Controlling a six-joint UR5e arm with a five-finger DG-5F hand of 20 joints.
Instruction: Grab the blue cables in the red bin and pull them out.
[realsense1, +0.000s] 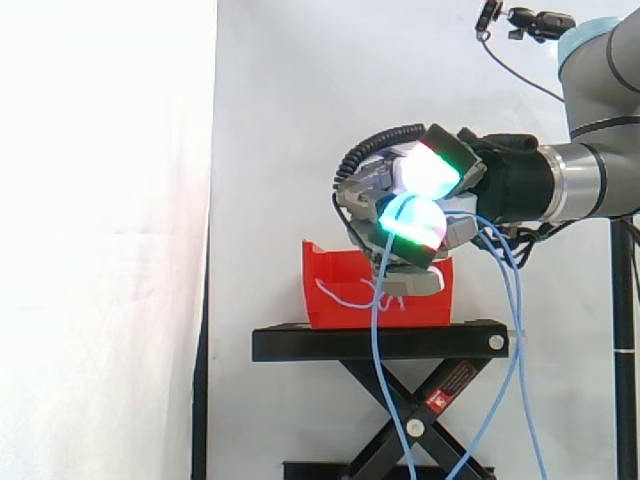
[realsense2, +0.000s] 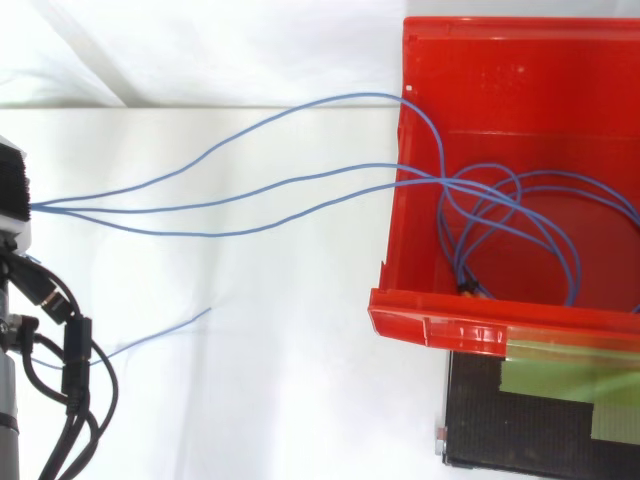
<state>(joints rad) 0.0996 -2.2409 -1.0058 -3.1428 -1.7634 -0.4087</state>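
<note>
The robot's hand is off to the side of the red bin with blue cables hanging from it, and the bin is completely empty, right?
Not quite: the red bin is not empty. The top view shows loops of the blue cables lying inside it, with strands running out over its wall. The rest holds: the hand is off to the side of the bin with blue cables hanging from it.

**Legible text, numbers, brands: none can be read.**

- Item 1. Small red-and-white label (realsense1: 451, 385) stuck on a crossed leg of the black stand (realsense1: 380, 342), side view. It carries print (too small to make out, whether words or a symbol).
- Item 2. Green tape strips (realsense2: 565, 385) on the stand's black top, just beside the red bin (realsense2: 440, 322), top view. Their surface is plain, with no writing on it.
- Item 3. Pale strip along the bin's front rim, top view. It is blank as far as can be told.
</note>
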